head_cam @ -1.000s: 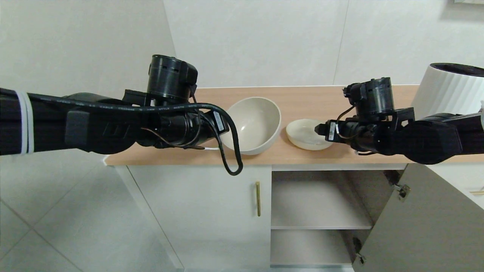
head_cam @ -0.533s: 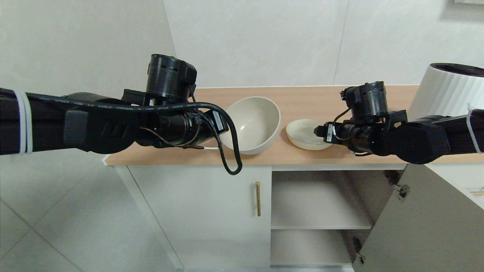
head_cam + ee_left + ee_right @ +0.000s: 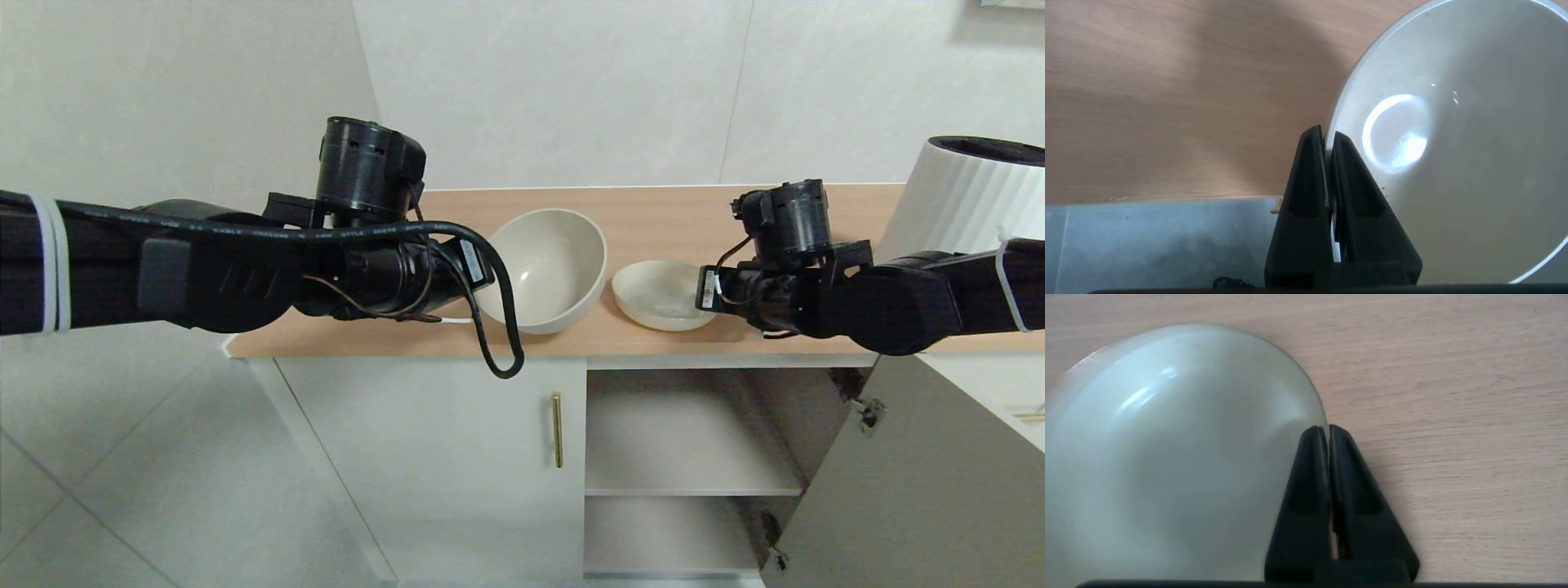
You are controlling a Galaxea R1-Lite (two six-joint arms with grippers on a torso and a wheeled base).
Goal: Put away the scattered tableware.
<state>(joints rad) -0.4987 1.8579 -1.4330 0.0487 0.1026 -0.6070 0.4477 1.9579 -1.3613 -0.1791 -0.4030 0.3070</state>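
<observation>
A large cream bowl (image 3: 545, 265) stands tilted on the wooden countertop (image 3: 669, 216), its opening facing the front. My left gripper (image 3: 1328, 139) is shut on that bowl's (image 3: 1454, 147) rim at its left side. To its right lies a small cream bowl (image 3: 660, 294), slightly tipped. My right gripper (image 3: 1328, 433) is shut on the small bowl's (image 3: 1176, 457) right rim, one finger inside and one outside.
A tall white ribbed container (image 3: 963, 196) stands at the counter's right end, close behind my right arm. Below, the right cabinet door (image 3: 922, 482) hangs open on bare shelves (image 3: 694, 445). The left door with a gold handle (image 3: 557, 429) is closed.
My right gripper has closed on the rim of the small bowl, which now sits slightly tipped and nearer the large bowl. The left arm and large bowl have not moved.
</observation>
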